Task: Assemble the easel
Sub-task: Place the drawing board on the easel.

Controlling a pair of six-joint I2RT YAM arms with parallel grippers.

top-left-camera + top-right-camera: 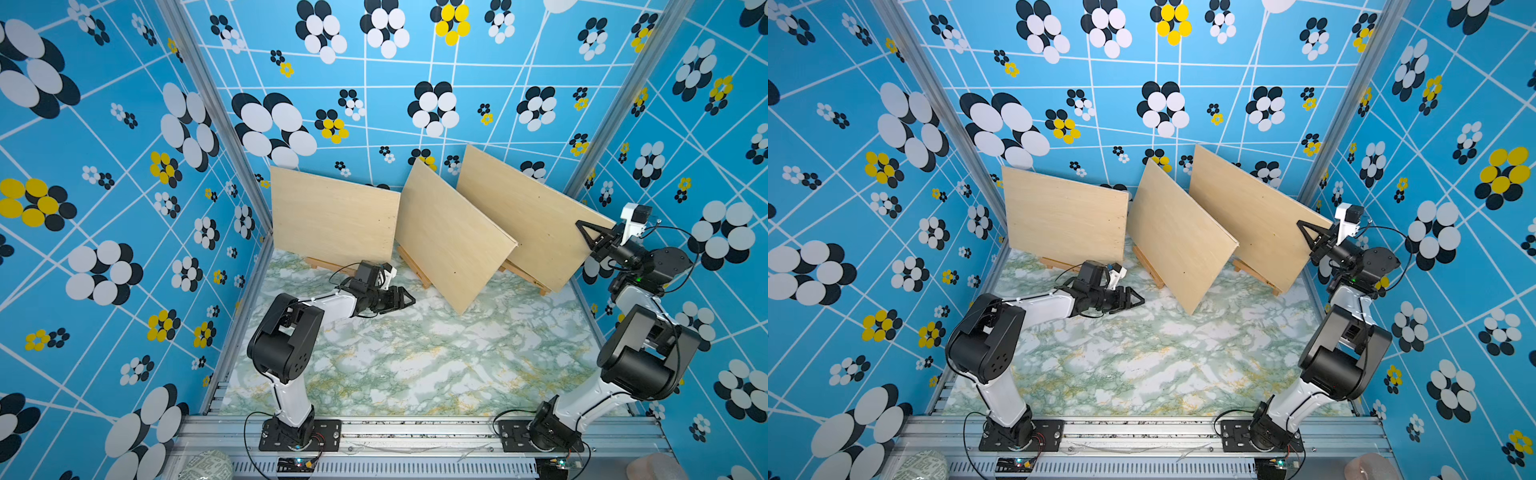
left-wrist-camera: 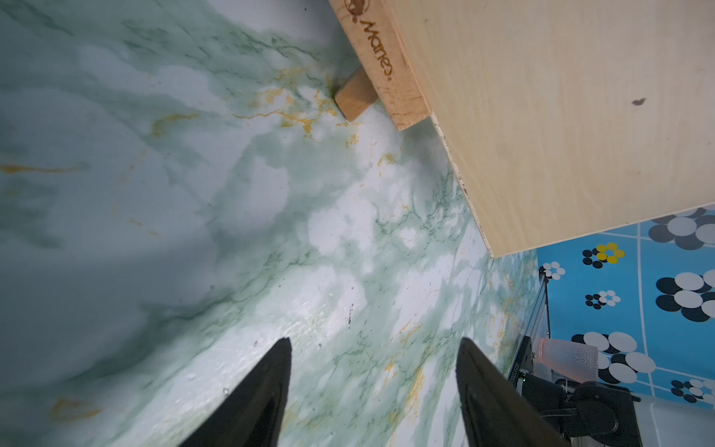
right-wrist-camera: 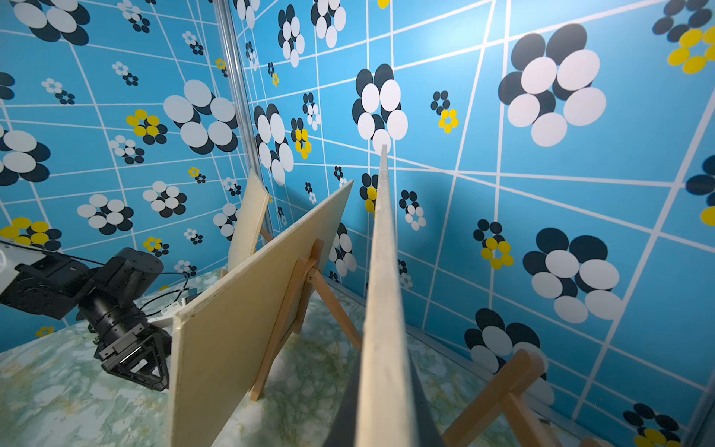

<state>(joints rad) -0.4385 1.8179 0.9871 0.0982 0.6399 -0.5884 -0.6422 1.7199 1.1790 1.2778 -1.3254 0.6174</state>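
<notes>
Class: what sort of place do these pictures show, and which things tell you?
Probably a robot test cell: two black-and-white robot arms bolted to an aluminium rail, blue flower-patterned wall panels, and a green marble-print tabletop.

The tabletop [image 1: 415, 365] is marbled green and white with yellow veins. Three wooden easels stand on it in a row along the back wall: left easel [image 1: 322, 264], middle easel [image 1: 415, 268], right easel [image 1: 521, 276], their feet touching the surface
</notes>
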